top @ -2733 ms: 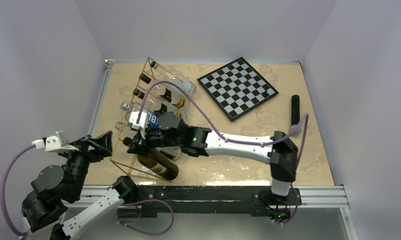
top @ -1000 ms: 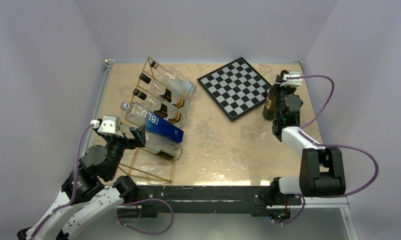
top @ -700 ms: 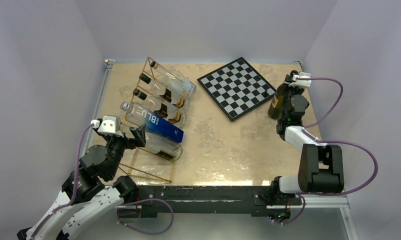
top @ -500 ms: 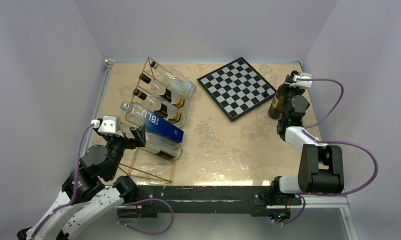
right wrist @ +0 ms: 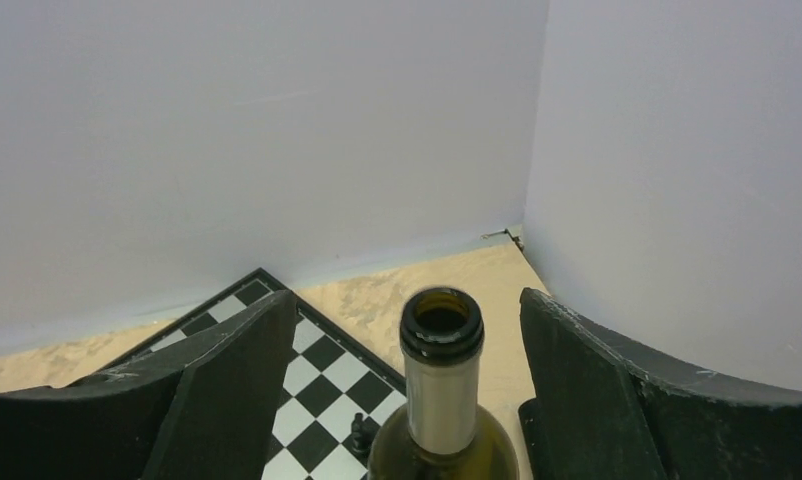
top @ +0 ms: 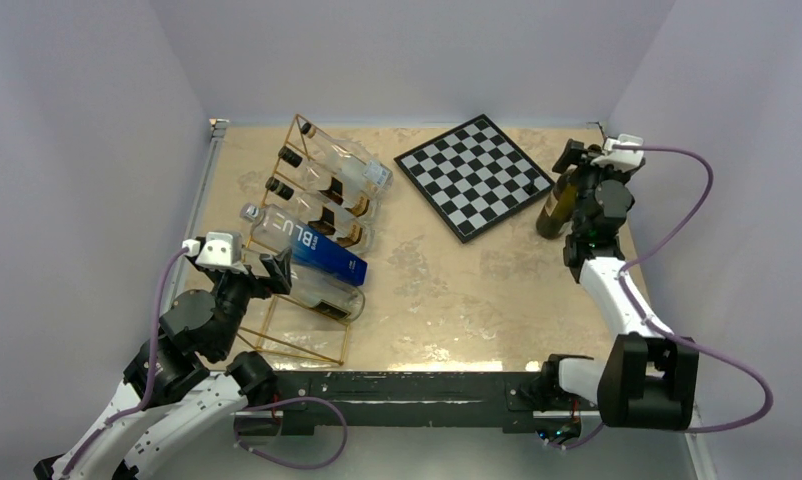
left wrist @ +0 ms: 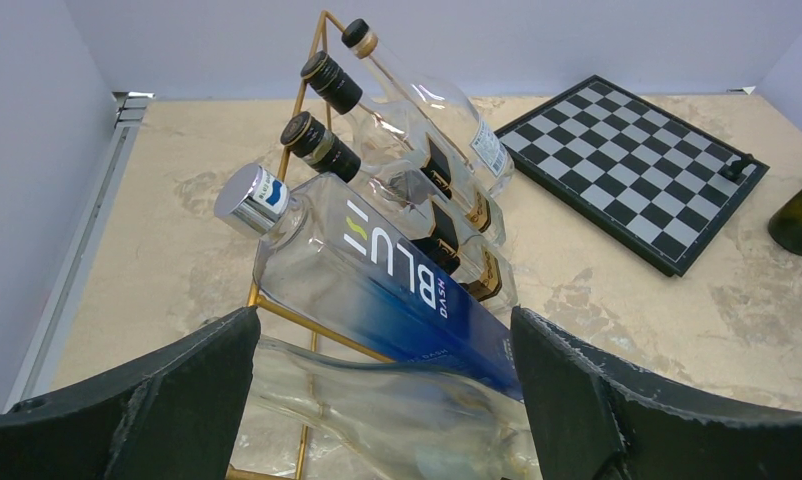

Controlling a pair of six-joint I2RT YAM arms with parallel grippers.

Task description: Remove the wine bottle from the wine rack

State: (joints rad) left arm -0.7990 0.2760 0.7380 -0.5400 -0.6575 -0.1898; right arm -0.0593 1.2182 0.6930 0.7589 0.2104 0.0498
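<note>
Beige marbled worktop (top: 447, 290), pale lilac walls (top: 407, 50) on 3 sides. Black-and-white chessboard (top: 474, 176) flat at far centre, turned diagonal; 1 small black piece (top: 533, 186) near its right corner. Left side: 3 clear dark-capped bottles (top: 342, 165) lying slanted, blue "BLU" bottle (left wrist: 397, 290) with silver cap, another clear bottle (left wrist: 377, 410) beneath it.
</note>
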